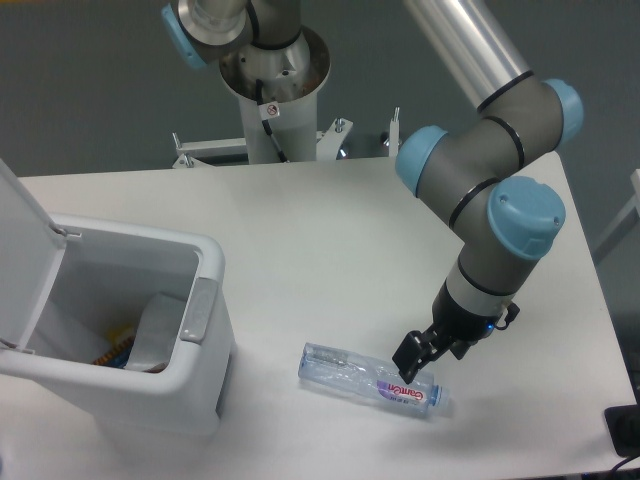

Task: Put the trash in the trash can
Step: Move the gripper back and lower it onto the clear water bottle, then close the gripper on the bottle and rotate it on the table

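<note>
Tool (412, 362) at bottle (370, 380) label end — touching/just above.

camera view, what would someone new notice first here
The big grey arm with blue caps reaches down at the right, its pincer right over the labelled end of a clear bottle lying on the white table. At the left stands an open white bin with things inside.

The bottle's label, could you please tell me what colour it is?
Pink and purple with white, on the clear bottle lying on the table; the fixed camera view shows it.
</note>
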Controlling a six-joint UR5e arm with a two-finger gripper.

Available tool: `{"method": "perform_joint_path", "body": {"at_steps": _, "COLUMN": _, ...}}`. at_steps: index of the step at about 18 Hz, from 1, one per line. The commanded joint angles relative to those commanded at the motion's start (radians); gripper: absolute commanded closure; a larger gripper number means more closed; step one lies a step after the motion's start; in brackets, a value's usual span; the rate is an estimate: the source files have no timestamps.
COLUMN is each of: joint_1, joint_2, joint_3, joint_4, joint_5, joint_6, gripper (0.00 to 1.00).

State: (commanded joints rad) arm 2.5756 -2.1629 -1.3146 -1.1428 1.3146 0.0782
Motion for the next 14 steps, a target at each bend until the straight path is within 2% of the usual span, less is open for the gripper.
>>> {"method": "perform_joint_path", "body": {"at_steps": 5, "joint_1": -0.003, "joint_2": -0.028, "joint_3": 0.006, "joint_4": 0.002, "joint_5": 0.035, "joint_6": -0.099, "gripper": 0.0}}
{"method": "perform_joint_path", "body": {"at_steps": 10, "joint_1": -0.026, "joint_2": -0.098, "joint_3": 0.044, "joint_4": 0.0, "joint_5": 0.075, "joint_6": -0.199, "gripper": 0.0}}
{"method": "perform_joint_path", "body": {"at_steps": 14, "joint_1": -0.043, "joint_2": -0.121, "joint_3": 0.032, "joint_4": 0.002, "joint_5": 0.077, "joint_6": -0.333, "gripper": 0.0}}
